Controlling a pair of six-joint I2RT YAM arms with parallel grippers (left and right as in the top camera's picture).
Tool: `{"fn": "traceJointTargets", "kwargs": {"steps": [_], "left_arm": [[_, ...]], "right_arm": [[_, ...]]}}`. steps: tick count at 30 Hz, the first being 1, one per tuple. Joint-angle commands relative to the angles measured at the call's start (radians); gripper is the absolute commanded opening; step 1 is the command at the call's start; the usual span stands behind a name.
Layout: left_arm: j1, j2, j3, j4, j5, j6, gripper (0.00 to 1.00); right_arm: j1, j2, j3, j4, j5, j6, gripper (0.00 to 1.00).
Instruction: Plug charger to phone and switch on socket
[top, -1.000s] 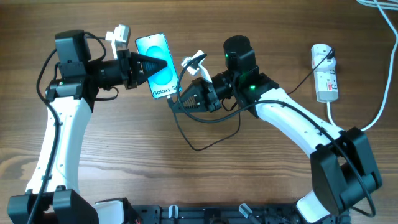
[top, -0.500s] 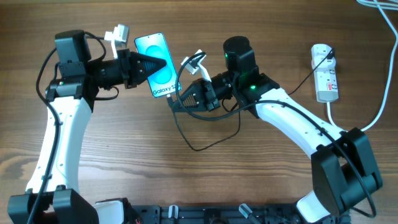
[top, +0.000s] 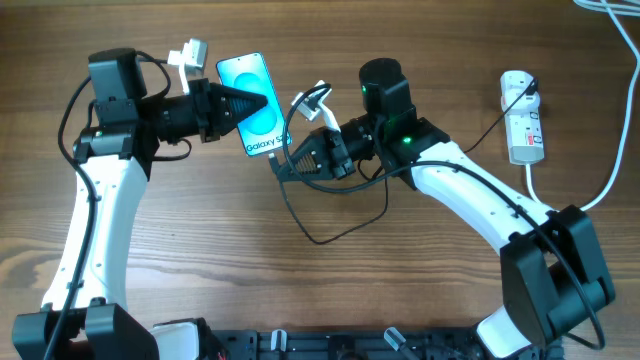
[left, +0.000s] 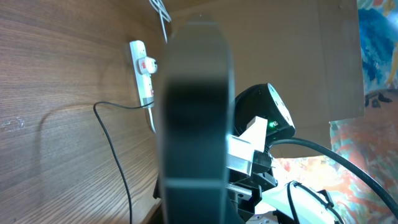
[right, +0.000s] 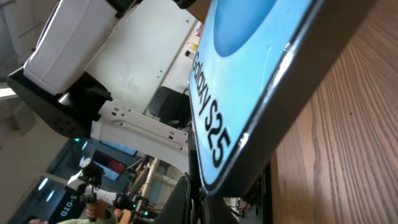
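The left fingers (top: 250, 104) are clamped on the slim, cyan-screened rectangular phone (top: 263, 131), held over the wooden tabletop (top: 200, 250). Its long axis slants so that its "Galaxy" end lies just beside the right fingers (top: 283, 163). These seem closed on the plug end of the thin black charger (top: 330, 236), which trails to the white oblong socket (top: 524, 122).

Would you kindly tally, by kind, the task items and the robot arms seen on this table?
phone: 1
power strip: 1
black charger cable: 1
robot arms: 2
Total: 5
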Motion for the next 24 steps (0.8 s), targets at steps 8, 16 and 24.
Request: {"fn": "traceJointTargets", "kwargs": {"steps": [8,16,24], "left_arm": [[-0.004,0.000,0.005,0.015,0.019,-0.003,0.04],[-0.004,0.000,0.005,0.015,0.019,-0.002,0.04],[-0.005,0.000,0.005,0.015,0.020,-0.002,0.04]], "right_arm": [[-0.002,-0.022,0.006,-0.002,-0.031,0.000,0.04],[-0.002,-0.022,-0.024,0.005,-0.027,0.003,0.04],[-0.002,-0.022,-0.024,0.078,0.008,0.084,0.04]]}}
